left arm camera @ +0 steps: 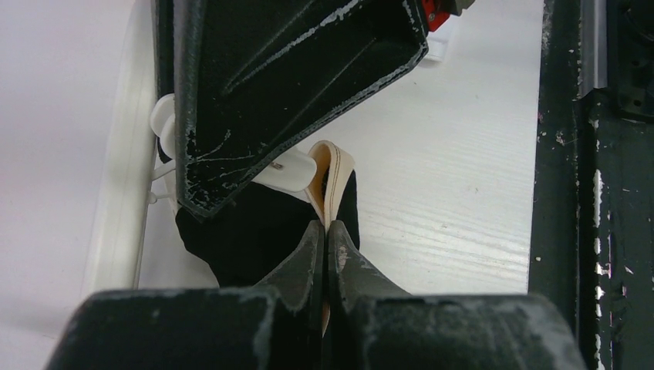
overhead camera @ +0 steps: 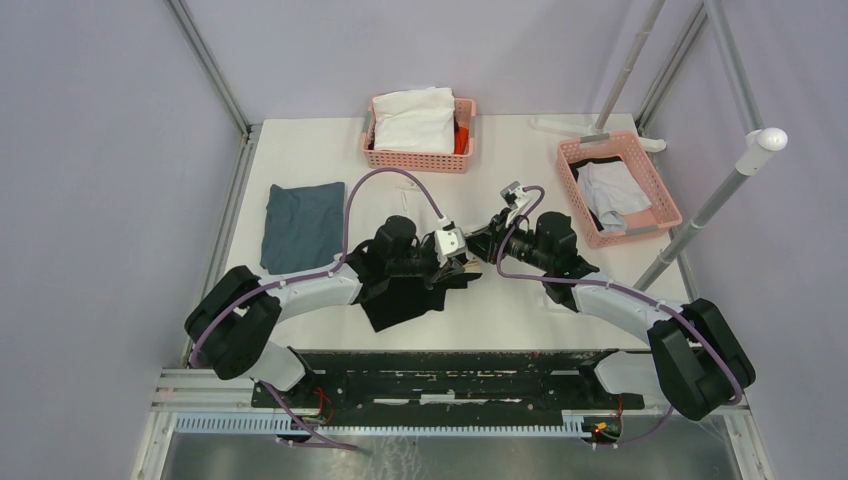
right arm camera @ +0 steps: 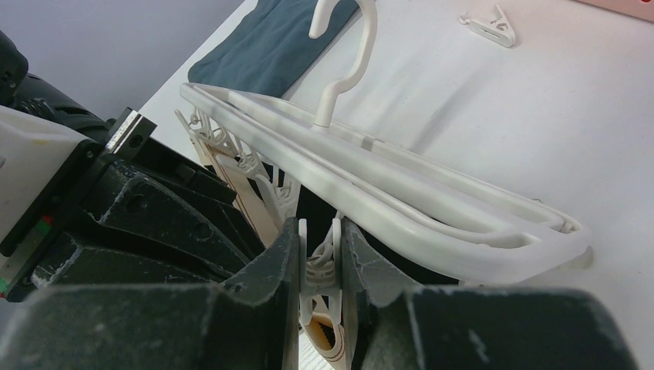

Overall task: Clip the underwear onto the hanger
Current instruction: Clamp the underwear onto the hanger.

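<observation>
My left pincer (left arm camera: 325, 235) was shut tight on the beige waistband (left arm camera: 333, 173) of the soft black underwear (left arm camera: 247, 243), and a loop of that band rose just beside the right arm's black finger. My right pincer (right arm camera: 318, 258) stood narrow, its two fingers pressed on either side of a small white plastic clip (right arm camera: 312, 289) dangling under the near rail of the white rectangular plastic hanger (right arm camera: 401, 181). I could not tell whether that squeeze had actually opened the clip's mouth. The rest of the underwear lay heaped on the white desk (overhead camera: 520, 310), under and beside the two wrists.

The risks, as I judged them, began with the waistband. It was thick and doubled over, so it could butt against the clip's lips instead of sliding between them, and the clip would then close on nothing. The clip hung loose, so it could twist out of the right fingers. Nothing I could see pinned the hanger down — a push from the left could shove the whole frame away. The two pincers also worked so near each other that one could easily knock the other off its hold.
</observation>
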### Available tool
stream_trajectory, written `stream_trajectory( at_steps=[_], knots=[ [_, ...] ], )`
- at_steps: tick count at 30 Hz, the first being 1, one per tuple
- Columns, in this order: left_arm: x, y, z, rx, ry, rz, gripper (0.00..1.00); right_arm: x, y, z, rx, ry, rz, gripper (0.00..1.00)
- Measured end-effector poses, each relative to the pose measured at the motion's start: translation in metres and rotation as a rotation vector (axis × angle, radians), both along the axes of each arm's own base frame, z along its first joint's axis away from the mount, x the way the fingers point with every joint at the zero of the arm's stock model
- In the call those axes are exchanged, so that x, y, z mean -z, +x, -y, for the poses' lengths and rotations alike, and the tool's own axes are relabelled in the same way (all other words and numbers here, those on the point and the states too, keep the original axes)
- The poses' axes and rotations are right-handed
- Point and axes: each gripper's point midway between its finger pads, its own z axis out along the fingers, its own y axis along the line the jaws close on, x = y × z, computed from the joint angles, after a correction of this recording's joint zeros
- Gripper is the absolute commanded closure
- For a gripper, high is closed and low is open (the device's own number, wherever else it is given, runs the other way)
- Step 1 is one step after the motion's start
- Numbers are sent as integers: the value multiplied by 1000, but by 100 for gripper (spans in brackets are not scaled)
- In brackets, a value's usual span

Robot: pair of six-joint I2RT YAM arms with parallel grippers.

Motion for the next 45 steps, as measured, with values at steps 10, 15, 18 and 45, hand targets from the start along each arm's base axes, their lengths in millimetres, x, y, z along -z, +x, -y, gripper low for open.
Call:
stream_trajectory(
  at_steps=[10, 15, 18, 45],
  knots=[
    [0, -1, 0, 15, 1, 7, 97, 0, 0, 0, -1, 0, -1, 99],
    [-1, -1, 1, 14, -1, 11, 97, 0, -1, 0, -3, 0, -1, 99],
    [-1, -1, 1, 13, -1, 12, 97, 0, -1, 0, -3, 0, -1, 99],
    [-9, 10, -1, -34, -9, 51, 97, 1, -3, -1, -15, 1, -5, 99]
  ],
)
